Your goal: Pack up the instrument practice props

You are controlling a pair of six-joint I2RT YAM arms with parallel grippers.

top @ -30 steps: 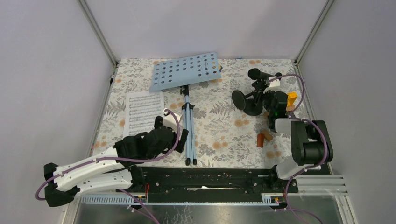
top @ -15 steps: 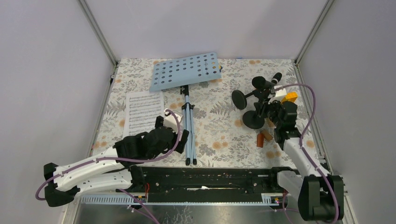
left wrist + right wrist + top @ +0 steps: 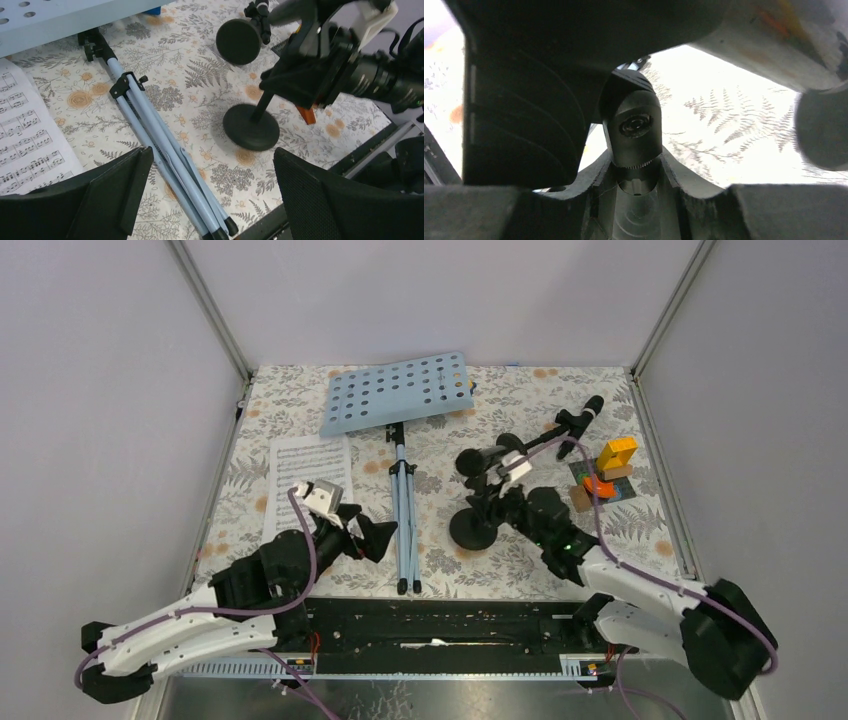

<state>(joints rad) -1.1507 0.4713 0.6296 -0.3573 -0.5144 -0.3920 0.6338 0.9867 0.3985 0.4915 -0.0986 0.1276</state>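
The light-blue perforated music desk (image 3: 400,390) lies at the back, its blue-grey tripod (image 3: 403,510) folded flat and running toward me. A white sheet-music page (image 3: 308,480) lies left of it. My left gripper (image 3: 365,535) is open and empty well above the tripod's legs (image 3: 170,170). My right gripper (image 3: 505,502) is shut on the stem (image 3: 634,130) of a black microphone holder; its round base (image 3: 475,530) is off the cloth and its microphone (image 3: 480,458) sits on top. The second microphone (image 3: 583,417) and holder lie on their side at the back right.
Colourful toy blocks (image 3: 605,475) sit at the right, behind my right arm. The second holder's round base (image 3: 239,41) tilts up just behind the held one. The black rail (image 3: 450,625) runs along the near edge. Grey walls close three sides.
My right arm has carried one microphone holder from the back right to the middle of the table, leaving the other behind. My left gripper has risen a little.
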